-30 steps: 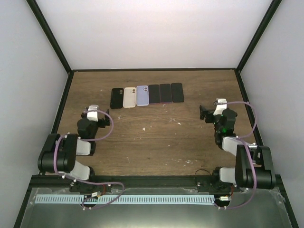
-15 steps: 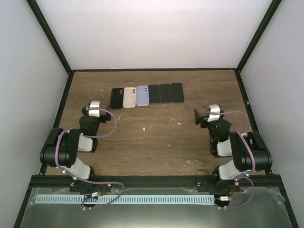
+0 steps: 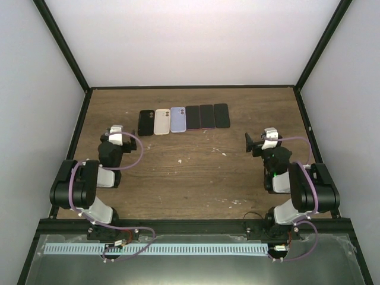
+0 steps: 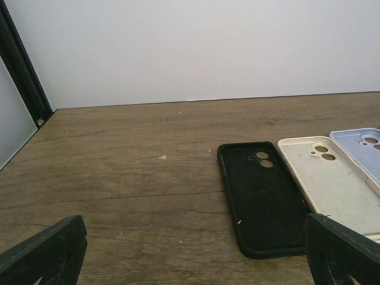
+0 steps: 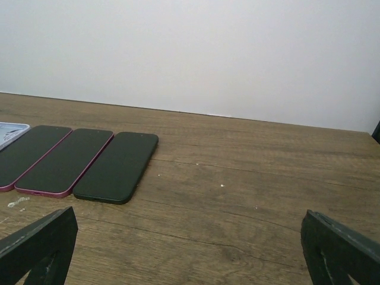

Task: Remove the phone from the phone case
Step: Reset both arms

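My left gripper point(image 3: 114, 132) and right gripper point(image 3: 256, 142) are both released, empty. Three cases point(image 3: 161, 122) and three phones point(image 3: 206, 116) lie in a far row.

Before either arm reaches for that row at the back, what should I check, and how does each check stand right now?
1. Left gripper open, empty: ok.
2. Right gripper open, empty: ok.
3. Black case and cream case hold no phone: ok, hollow side up.
4. Lavender case empty: ok, hollow side up.
5. Which phone is cased: cannot tell; first pink-edged phone, second pink-edged phone and dark phone all lie face up.
6. Table path from grippers to row unobstructed: ok.
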### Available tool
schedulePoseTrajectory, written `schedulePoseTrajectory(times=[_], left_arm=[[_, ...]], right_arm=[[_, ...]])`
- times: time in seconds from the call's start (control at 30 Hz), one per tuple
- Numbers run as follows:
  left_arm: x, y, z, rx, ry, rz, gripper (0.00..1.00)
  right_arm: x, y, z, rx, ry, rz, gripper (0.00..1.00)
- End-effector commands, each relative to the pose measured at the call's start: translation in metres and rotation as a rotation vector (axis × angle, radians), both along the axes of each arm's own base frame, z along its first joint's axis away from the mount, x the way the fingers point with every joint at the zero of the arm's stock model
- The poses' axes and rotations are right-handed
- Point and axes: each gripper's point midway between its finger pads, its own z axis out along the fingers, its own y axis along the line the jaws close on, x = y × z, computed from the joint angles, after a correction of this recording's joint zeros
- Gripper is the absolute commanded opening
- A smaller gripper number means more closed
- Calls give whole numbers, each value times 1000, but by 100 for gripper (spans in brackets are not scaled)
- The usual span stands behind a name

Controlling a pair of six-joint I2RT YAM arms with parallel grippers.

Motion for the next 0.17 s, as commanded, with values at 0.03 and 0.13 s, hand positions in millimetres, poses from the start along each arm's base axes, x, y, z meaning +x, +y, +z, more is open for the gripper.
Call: schedulePoseTrajectory(times=[0.03, 0.13], left_arm=[[3, 0, 12, -15, -34, -4, 100], [4, 0, 11, -17, -30, -7, 100]], right_arm=[[6, -2, 11, 14, -30, 1, 100], [7, -2, 12, 15, -31, -2, 100]])
